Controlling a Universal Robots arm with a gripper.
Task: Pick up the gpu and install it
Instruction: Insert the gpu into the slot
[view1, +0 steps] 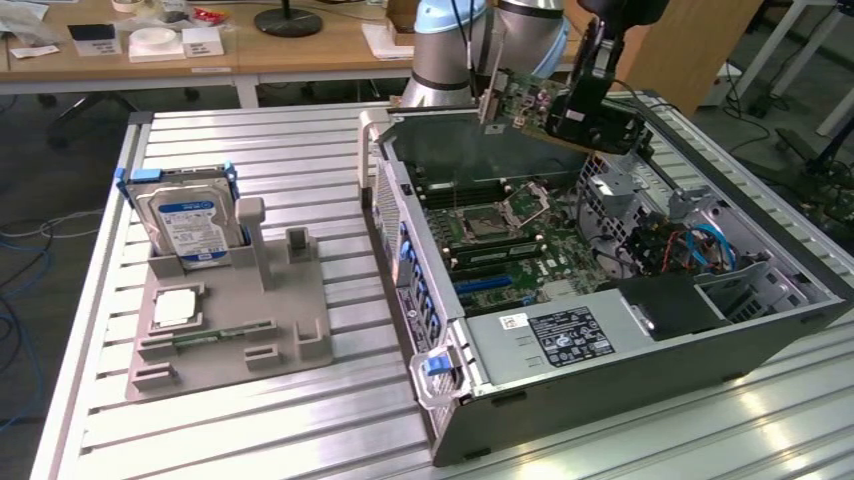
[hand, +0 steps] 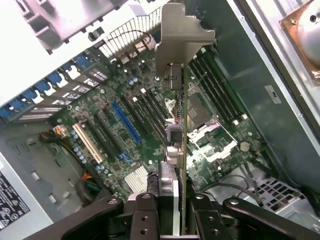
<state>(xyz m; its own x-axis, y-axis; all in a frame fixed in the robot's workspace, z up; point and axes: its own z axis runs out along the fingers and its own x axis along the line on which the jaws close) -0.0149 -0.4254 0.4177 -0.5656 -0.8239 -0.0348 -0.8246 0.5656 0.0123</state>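
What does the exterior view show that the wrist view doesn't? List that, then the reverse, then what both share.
Exterior view: the hard drive standing in the grey holder on the table, on that view's left of the open computer case.
Wrist view: the gpu seen edge-on, its metal bracket at the far end, and the fingers clamping its near end.
Both: the end effector shut on the gpu, holding it above the motherboard inside the case.

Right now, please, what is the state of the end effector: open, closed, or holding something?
End effector: closed on the gpu, holding it above the open computer case.
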